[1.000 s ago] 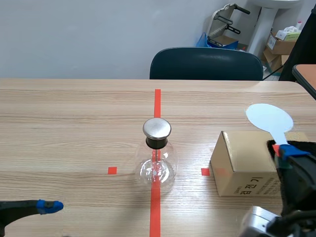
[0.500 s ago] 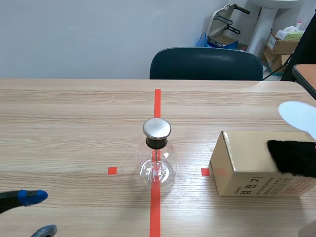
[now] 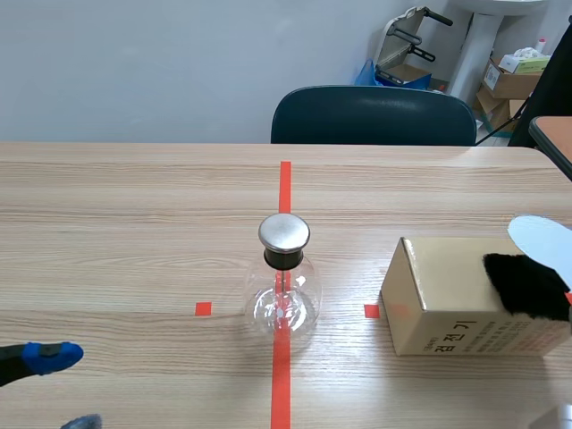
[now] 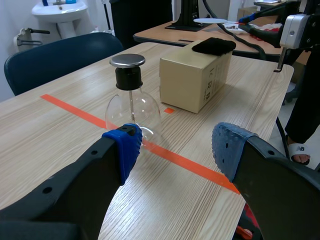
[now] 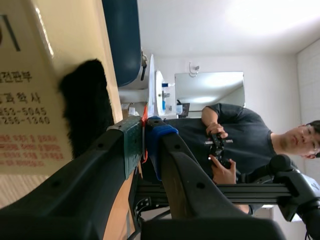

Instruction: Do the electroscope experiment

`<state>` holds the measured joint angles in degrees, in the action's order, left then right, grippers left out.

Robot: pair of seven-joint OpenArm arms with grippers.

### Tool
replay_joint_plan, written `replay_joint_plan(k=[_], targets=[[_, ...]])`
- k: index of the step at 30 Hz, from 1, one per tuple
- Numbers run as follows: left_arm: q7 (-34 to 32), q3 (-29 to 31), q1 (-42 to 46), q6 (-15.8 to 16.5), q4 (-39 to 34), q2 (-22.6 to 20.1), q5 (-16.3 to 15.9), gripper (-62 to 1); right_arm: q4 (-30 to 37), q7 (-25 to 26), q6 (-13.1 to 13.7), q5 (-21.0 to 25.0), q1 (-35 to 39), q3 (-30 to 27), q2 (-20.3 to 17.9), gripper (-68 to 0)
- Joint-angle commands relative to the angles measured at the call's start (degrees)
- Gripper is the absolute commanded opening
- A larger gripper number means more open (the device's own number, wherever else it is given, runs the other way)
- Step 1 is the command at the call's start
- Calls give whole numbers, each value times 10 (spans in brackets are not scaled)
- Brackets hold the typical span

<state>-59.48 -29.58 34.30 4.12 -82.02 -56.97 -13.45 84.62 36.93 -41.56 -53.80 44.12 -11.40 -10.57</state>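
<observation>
Charging stage of the electroscope experiment: the right gripper (image 5: 145, 142) is clamped on the thin handle of a white paddle (image 3: 539, 236). The paddle's round disc stands out ahead of the fingers, just beside a tuft of black fur (image 3: 527, 286) that lies on top of a cardboard box (image 3: 447, 308). By the look of it the rub is in hand or just finished, though whether disc and fur touch cannot be told. The left gripper (image 4: 176, 147) hangs low over the table (image 3: 134, 223), its blue-padded fingers (image 4: 122, 150) partly open with nothing between them. The electroscope (image 3: 283, 290) stands ahead of that open gripper and clear of both pads; it is well apart from the right gripper, with the box between the two. It is a round flask of clear glass with a black stopper and a flat, brushed-metal cap (image 3: 284, 232), upright on the orange-red tape line. A thin rod runs down from the stopper into the bulb, and the leaves at its foot are too small to read as spread or closed. The next move, in all likelihood, calls for carrying the disc away from the box and across to the metal cap — close above it, without brushing box or table on the way and without knocking the light glass.
</observation>
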Motion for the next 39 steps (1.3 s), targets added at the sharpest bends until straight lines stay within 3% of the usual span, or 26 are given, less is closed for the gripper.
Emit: replay_joint_plan(k=[1,5,11,26,35,37,39], targets=[[-12,0,1,1,-14,3,9,-272,-11,10,-33,-3,-2,-13,4,-656],[3,0,0,-33,-17,10,45,-272,-46,28,-33,-11,-10,-28,11,-656],[40,0,0,-38,-17,22,82,-272,-87,37,-33,-33,-31,-41,19,-656],[40,2,0,-49,-17,25,82,-272,-121,29,-33,-76,-43,-54,18,-656],[40,2,0,-49,-18,25,82,-272,-121,130,-33,-75,-43,-54,17,-656],[39,2,0,-49,-21,25,82,-272,-121,124,-33,-75,-43,-54,17,-656],[35,2,0,-49,-24,25,82,-272,-121,86,-33,-75,-43,-54,17,-656]])
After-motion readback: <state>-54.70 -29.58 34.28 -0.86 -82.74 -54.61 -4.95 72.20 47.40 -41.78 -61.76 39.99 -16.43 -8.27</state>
